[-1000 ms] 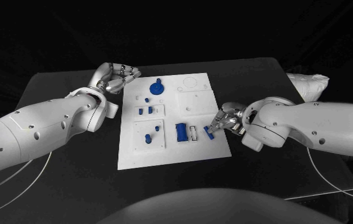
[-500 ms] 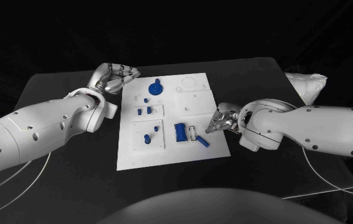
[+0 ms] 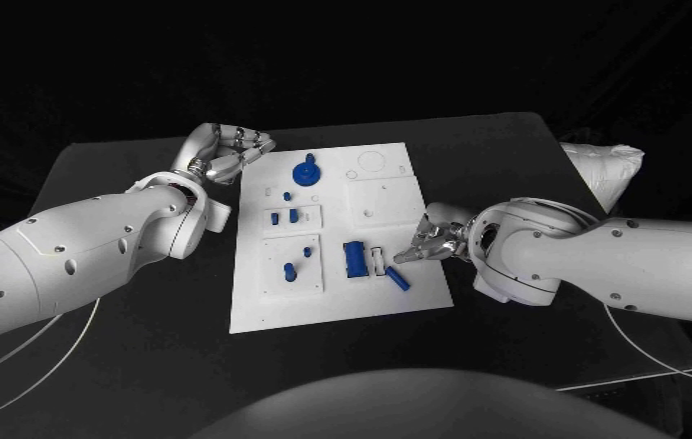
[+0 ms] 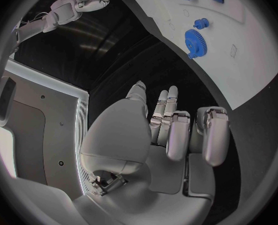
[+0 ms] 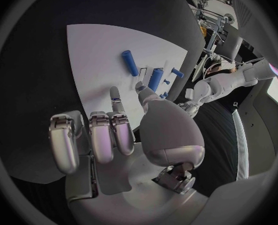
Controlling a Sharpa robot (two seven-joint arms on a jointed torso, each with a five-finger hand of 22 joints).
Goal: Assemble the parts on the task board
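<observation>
The white task board (image 3: 340, 239) lies flat in the middle of the black surface (image 3: 130, 359). On it, a blue gear (image 3: 306, 172) sits near the far left corner. Below that are several small blue pegs (image 3: 284, 216) in a raised panel, and further toward the near edge two more blue pieces (image 3: 293, 271) in a second panel. Right of these, a larger blue block (image 3: 353, 259) stands beside a narrow white slot. A loose blue cylinder (image 3: 397, 278) lies tilted on the board just beside that slot, near the right edge.

The right hand (image 3: 428, 242) hovers at the board's right edge, close above the cylinder but apart from it. Its fingers (image 5: 116, 130) are partly curled with the thumb and one finger extended, and it holds nothing. In the right wrist view the cylinder (image 5: 130, 63) lies free on the board beyond the fingertips.

The left hand (image 3: 228, 151) rests off the board's far left corner, over the dark surface. Its fingers (image 4: 176, 135) are curled inward and empty, with the gear (image 4: 194, 40) well apart from them.
</observation>
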